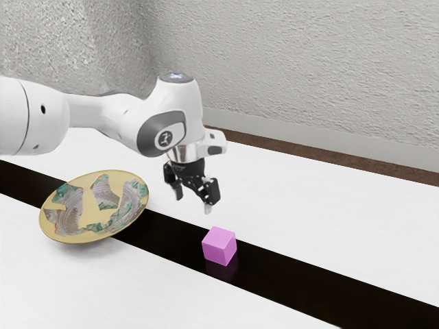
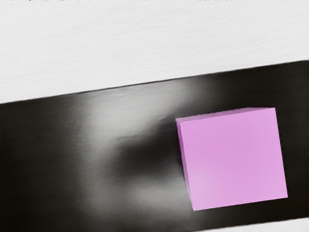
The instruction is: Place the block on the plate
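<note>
1. So my gripper [image 1: 193, 200] was hanging in the air over the white table [image 1: 329, 205], its 2 fingers [image 1: 208, 207] spread apart with nothing pinched in there.
2. The pink block [image 1: 219, 245] sat on the table's glossy black stripe [image 1: 309, 277], lower than my fingertips and a bit toward the exterior view's right, not touching me.
3. The plate [image 1: 91, 218], gold with green and brownish patches, was over toward the exterior view's left, well apart from the block. No block on it, folks.
</note>
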You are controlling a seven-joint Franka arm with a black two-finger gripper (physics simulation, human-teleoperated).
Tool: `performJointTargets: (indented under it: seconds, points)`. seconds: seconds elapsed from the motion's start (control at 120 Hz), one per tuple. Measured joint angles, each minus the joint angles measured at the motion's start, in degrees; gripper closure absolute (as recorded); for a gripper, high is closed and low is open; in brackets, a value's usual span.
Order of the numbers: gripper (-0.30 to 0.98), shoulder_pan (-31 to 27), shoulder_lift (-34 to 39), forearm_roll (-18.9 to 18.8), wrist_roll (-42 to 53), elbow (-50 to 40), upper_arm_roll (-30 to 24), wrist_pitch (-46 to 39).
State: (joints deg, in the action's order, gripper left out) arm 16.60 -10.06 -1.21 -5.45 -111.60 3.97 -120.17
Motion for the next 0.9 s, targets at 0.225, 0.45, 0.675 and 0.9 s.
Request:
performJointTargets:
  seconds: [0.225,0.45,0.675,0.9]
  points:
    - [0.0,2.3,-3.1,1.1,-3.2,0.0,0.0,-3.7]
    - [0.0,4.1,-5.2,3.2,-5.7,-1.1,0.1,-7.3]
    - [0.0,4.3,-6.7,3.9,-7.4,-2.3,0.1,-10.0]
    - [0.0,3.9,-9.0,3.9,-8.3,-2.3,0.0,-11.8]
